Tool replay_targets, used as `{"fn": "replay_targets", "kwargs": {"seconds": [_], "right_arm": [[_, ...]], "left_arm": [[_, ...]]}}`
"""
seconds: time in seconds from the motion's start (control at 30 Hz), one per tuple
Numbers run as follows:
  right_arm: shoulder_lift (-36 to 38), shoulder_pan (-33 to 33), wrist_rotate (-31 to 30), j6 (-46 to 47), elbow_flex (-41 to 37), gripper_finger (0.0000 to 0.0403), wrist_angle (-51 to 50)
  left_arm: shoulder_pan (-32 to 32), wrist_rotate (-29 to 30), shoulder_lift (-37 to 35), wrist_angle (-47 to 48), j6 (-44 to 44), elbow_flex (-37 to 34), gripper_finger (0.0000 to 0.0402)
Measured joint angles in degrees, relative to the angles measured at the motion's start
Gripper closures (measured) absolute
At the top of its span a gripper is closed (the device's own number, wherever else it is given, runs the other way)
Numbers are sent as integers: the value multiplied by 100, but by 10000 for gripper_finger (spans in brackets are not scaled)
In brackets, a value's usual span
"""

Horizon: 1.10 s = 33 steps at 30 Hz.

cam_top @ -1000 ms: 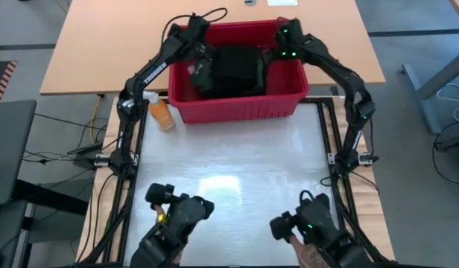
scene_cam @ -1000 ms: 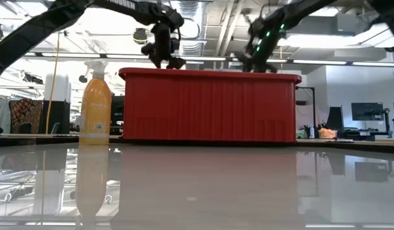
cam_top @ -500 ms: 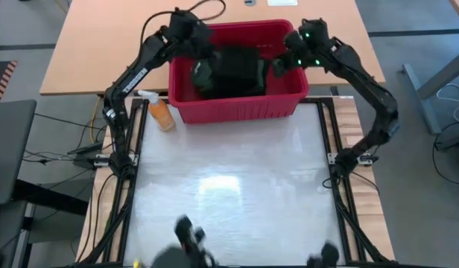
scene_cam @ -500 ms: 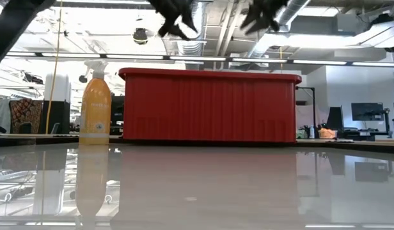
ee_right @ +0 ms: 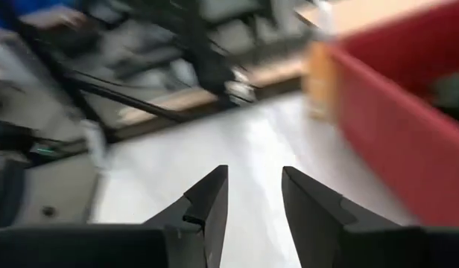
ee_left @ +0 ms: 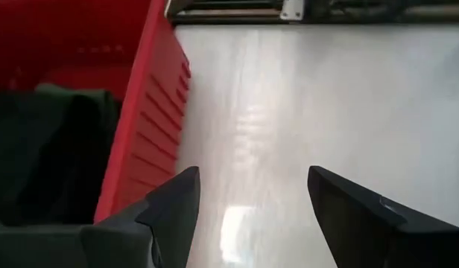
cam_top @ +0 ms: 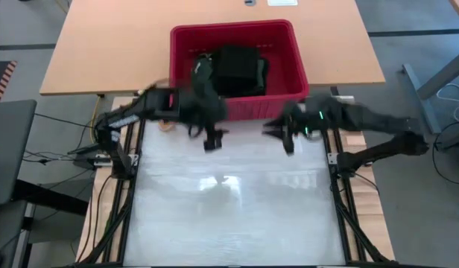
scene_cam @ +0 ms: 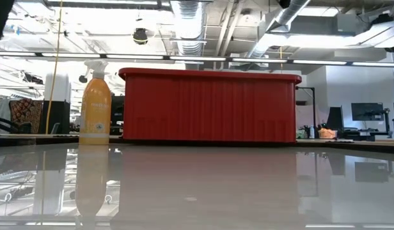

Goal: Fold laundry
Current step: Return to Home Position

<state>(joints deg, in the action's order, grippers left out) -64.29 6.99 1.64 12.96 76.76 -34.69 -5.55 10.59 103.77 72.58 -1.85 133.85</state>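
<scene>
One red bin (cam_top: 237, 27) at the table's (cam_top: 229, 208) 12 o'clock holds one dark laundry pile (cam_top: 237, 68), while two claws hover empty, the left gripper (ee_left: 252, 176) spread wide at the bin's 7 o'clock, the right gripper (ee_right: 254, 171) parted at 5.

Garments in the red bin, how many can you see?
2: a black one on top, a green one peeking out beside it. More may be hidden underneath.

No writing can be read anywhere. The translucent orange plastic spray bottle (scene_cam: 94, 105) with a white trigger head stands at the far edge of the bench (scene_cam: 203, 185), toward its left side, just beside the red ribbed plastic bin (scene_cam: 208, 105). A small dark mark on its front is too small to make out.
</scene>
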Motion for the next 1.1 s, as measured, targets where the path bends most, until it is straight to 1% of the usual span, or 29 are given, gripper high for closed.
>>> {"fn": "replay_targets", "kwargs": {"seconds": [0.07,0.13,0.2,0.3,0.4,0.57,0.7,0.73,0.83,1.0,1.1], "right_arm": [[338,-501,-208,273,-753,251,885],[624,-942,-356,466,-1406,255,1739],[791,-1338,-618,503,-1949,259,2430],[821,-1794,-1153,471,-2509,263,3131],[700,-2022,-1487,460,-2764,265,3449],[280,-2039,-1523,547,-2807,266,3449],[-131,-1843,-1573,152,-2807,266,3560],[-232,-1793,-1570,142,-2807,266,3631],[-448,-1643,-1494,516,-2807,266,3881],[-549,-1163,-648,369,-2827,266,3809],[-489,-842,-598,311,-2966,267,3822]], "left_arm": [[492,612,-9,-18,28,-113,164],[854,1252,-23,-40,173,-309,164],[1085,1607,-137,-86,443,-646,164],[1235,1689,-564,-730,712,-1492,164],[1329,1673,-1170,-1739,921,-2804,164],[1363,1387,-2464,-3467,1214,-5162,164],[1357,1384,-3469,-4489,1633,-6795,164],[1362,1381,-3671,-4680,1770,-7129,164],[1405,1385,-4340,-5203,2156,-8000,164],[1450,1402,-5297,-5862,2684,-9321,164],[1450,1406,-5985,-6134,2971,-9967,164]]}}
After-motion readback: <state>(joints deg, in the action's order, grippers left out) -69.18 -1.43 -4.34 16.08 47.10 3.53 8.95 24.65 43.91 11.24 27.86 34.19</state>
